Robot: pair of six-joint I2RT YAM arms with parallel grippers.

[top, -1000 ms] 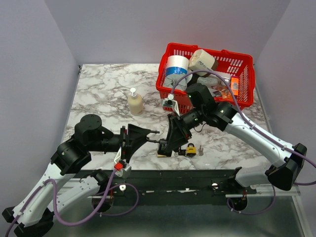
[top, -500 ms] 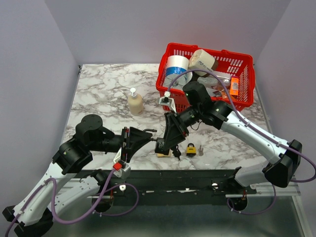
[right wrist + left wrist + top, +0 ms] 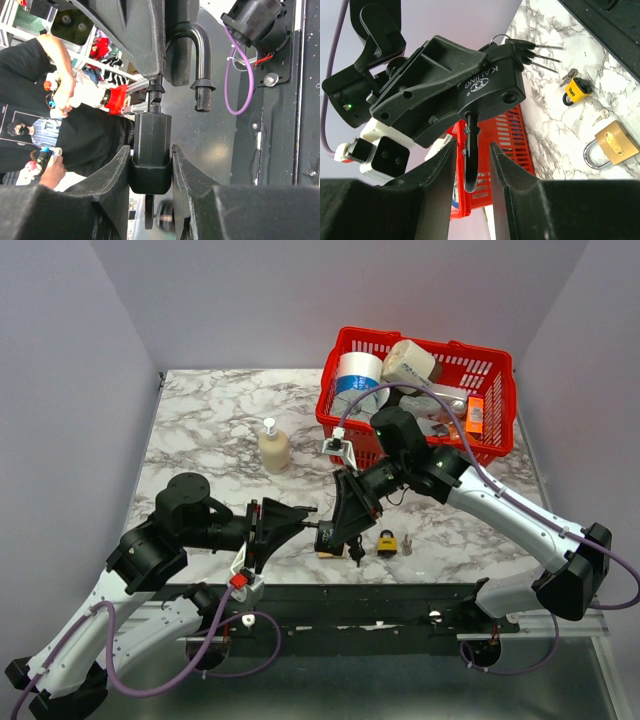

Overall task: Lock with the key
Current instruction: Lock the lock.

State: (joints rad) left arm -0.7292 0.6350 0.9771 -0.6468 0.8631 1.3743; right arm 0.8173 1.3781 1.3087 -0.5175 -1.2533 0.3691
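A black padlock [image 3: 485, 87] hangs in the air between the two arms. My right gripper [image 3: 150, 149] is shut on its body [image 3: 151, 160], seen from above at the near table edge [image 3: 333, 537]. A bunch of keys [image 3: 520, 47] on a ring hangs from the body's bottom end, and one key head [image 3: 150, 215] shows below the body. The shackle [image 3: 200, 55] stands open with its free end out of the body. My left gripper [image 3: 472, 146] is open, its fingers [image 3: 437, 172] on either side of the shackle [image 3: 470, 160] with a gap on both sides.
A brass padlock [image 3: 615, 145], a small yellow padlock [image 3: 575, 91] and loose keys [image 3: 568, 76] lie on the marble table [image 3: 200, 430] under the arms. A red basket [image 3: 497, 365] of goods stands at the back right. A soap bottle [image 3: 273, 447] stands at mid left.
My right gripper has carried the black padlock a little to the left, towards the left gripper. The left jaws narrowed on the shackle.
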